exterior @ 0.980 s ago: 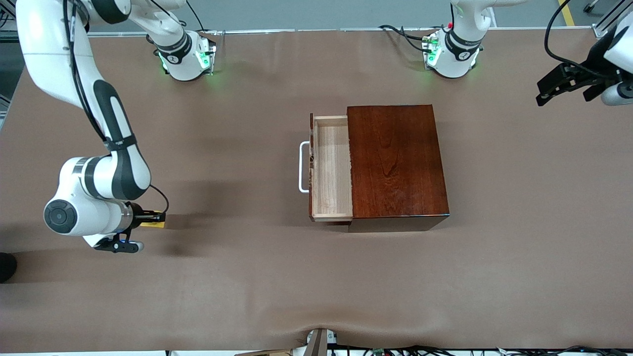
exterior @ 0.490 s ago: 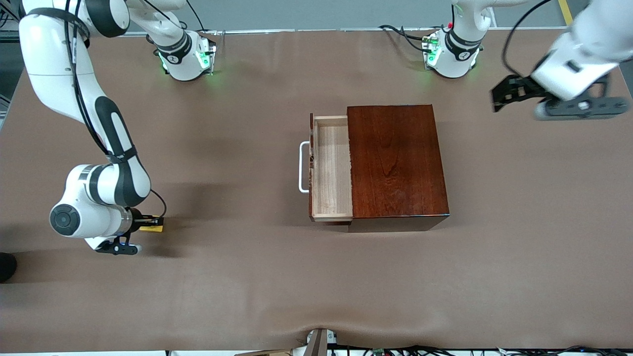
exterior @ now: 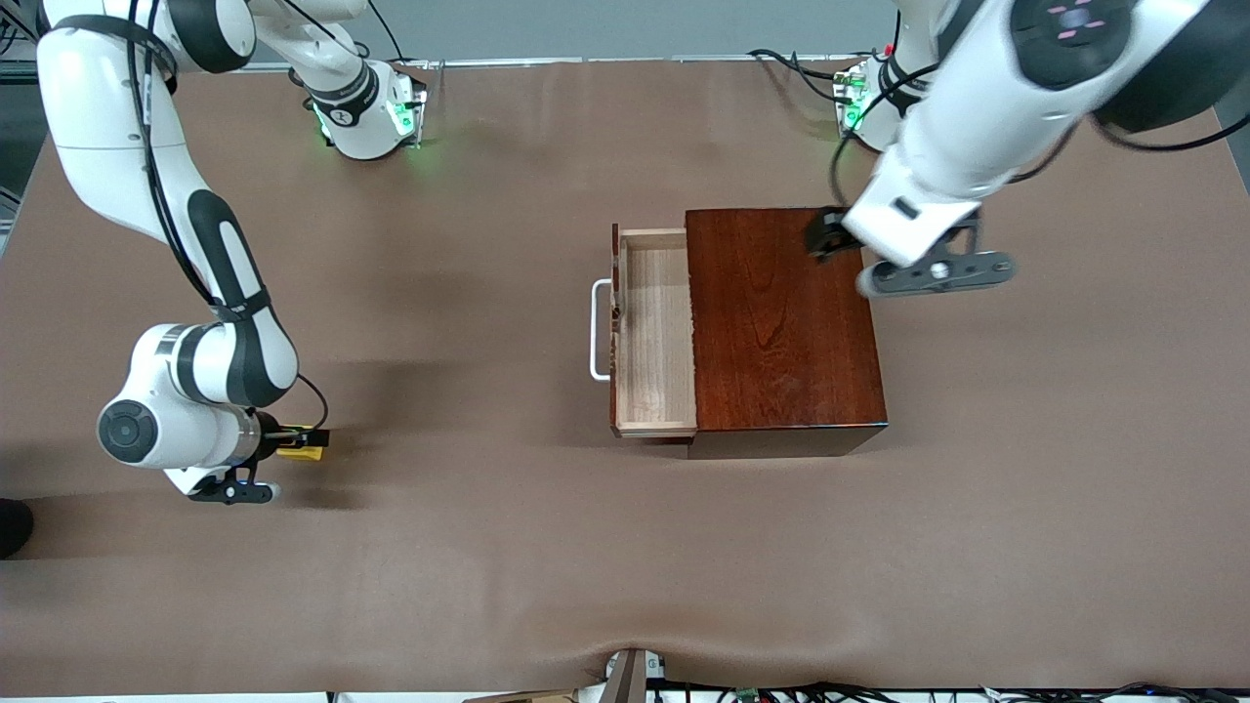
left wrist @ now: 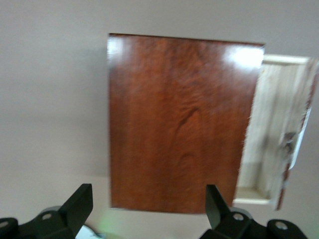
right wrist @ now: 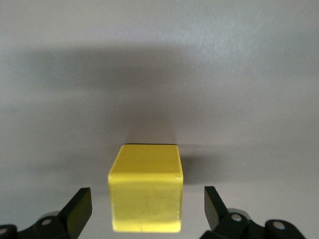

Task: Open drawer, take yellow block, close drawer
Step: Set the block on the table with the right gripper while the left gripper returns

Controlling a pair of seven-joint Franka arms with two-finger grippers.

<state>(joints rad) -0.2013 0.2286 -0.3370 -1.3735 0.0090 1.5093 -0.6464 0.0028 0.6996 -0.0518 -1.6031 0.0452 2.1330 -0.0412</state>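
The yellow block point(right wrist: 145, 196) rests on the table between the fingers of my right gripper point(right wrist: 147, 200), which is open with a gap on each side of it. In the front view the yellow block point(exterior: 301, 453) lies toward the right arm's end of the table, with the right gripper point(exterior: 298, 441) low around it. The drawer point(exterior: 654, 332) stands pulled out of the dark wooden box point(exterior: 781, 322); its pale inside is bare and its white handle point(exterior: 597, 328) faces the right arm's end. My left gripper point(exterior: 826, 234) hangs open over the box's top point(left wrist: 179, 119).
The box stands in the middle of the brown table point(exterior: 488, 547). The two arm bases point(exterior: 366, 107) stand along the table's edge farthest from the front camera. Cables lie at the table's near edge.
The right gripper has opened and let go of the yellow block, which now sits on the table. The left arm has swung in from its end of the table to over the box.
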